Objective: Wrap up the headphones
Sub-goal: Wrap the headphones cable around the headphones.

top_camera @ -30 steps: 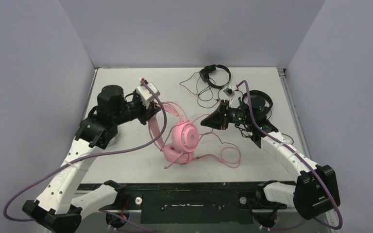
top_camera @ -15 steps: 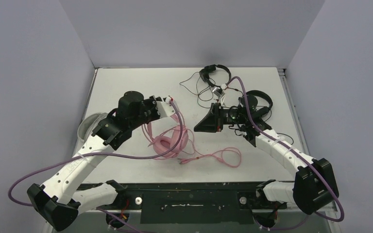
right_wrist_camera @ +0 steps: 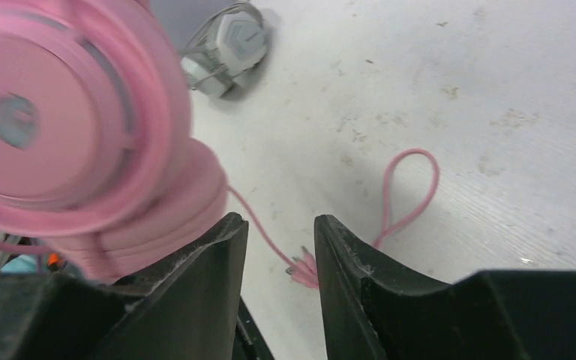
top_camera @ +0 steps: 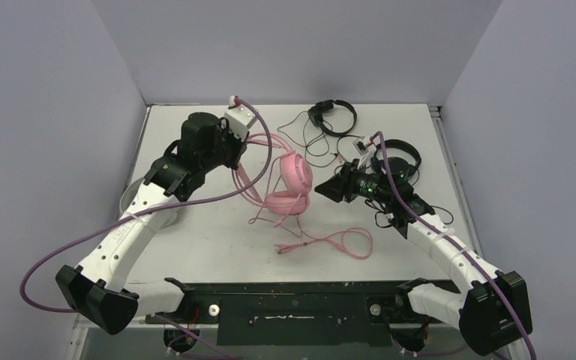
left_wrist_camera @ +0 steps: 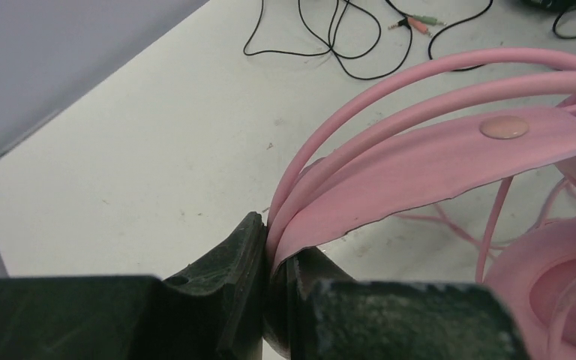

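Note:
My left gripper [top_camera: 235,159] is shut on the band [left_wrist_camera: 435,157] of the pink headphones [top_camera: 291,184] and holds them up, the ear cups hanging to its right. In the left wrist view the band is pinched between the left gripper's [left_wrist_camera: 270,251] jaws. The right gripper [top_camera: 318,190] stands open just right of the ear cups, nothing between its jaws; its own view shows the right gripper [right_wrist_camera: 279,225] beside the blurred pink ear cup [right_wrist_camera: 60,127]. The pink cable [top_camera: 341,241] lies looped on the table, its plug [right_wrist_camera: 304,270] below the jaws.
Two thin black headsets [top_camera: 332,116] [top_camera: 399,156] with loose black cables [left_wrist_camera: 330,45] lie at the back right. A white-grey headset [right_wrist_camera: 229,45] sits at the left table edge [top_camera: 131,202], partly under my left arm.
The left gripper has carried the pink headphones toward the back, and the ear cups have swung. The right gripper's jaws have opened and it has shifted slightly right.

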Robot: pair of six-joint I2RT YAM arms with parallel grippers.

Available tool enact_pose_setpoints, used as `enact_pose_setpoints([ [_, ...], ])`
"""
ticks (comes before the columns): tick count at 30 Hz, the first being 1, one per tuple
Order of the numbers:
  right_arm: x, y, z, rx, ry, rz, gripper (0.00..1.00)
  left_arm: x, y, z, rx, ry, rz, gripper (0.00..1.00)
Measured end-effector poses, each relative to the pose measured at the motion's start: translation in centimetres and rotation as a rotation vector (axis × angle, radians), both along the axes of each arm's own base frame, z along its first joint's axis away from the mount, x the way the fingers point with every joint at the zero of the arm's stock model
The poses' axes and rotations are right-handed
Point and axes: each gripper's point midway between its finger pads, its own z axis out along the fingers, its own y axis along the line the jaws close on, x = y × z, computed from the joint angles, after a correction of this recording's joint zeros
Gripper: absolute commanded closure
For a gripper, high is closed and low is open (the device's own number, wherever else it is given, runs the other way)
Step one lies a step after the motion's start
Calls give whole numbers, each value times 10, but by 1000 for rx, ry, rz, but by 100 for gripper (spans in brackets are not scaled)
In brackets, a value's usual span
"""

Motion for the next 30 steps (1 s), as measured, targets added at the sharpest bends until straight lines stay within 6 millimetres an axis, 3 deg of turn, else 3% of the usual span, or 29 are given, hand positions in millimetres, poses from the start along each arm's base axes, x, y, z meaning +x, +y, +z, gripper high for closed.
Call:
enact_pose_setpoints([
  [3,8,-9,-13,-56,2,-76,55,4,0,7,-113,87,71,100],
  [7,9,-17,-32,-100,4,-118,33,9,2,28,-270,186,142,100],
  [11,-11,-13,-54,-101,-42,-79,9,7,-3,61,-450,268,177,100],
  [13,-23,-8,-61,-98,-75,-48,1,4,-10,77,-526,309,178,100],
  [18,-31,2,-64,-88,-180,-14,0,-7,-24,100,-683,420,191,100],
  [25,-15,-2,-72,-130,-256,-65,0,-14,-26,84,-770,556,303,100],
  [30,-17,5,-80,-122,-261,-13,0,-14,-20,75,-799,609,393,100],
])
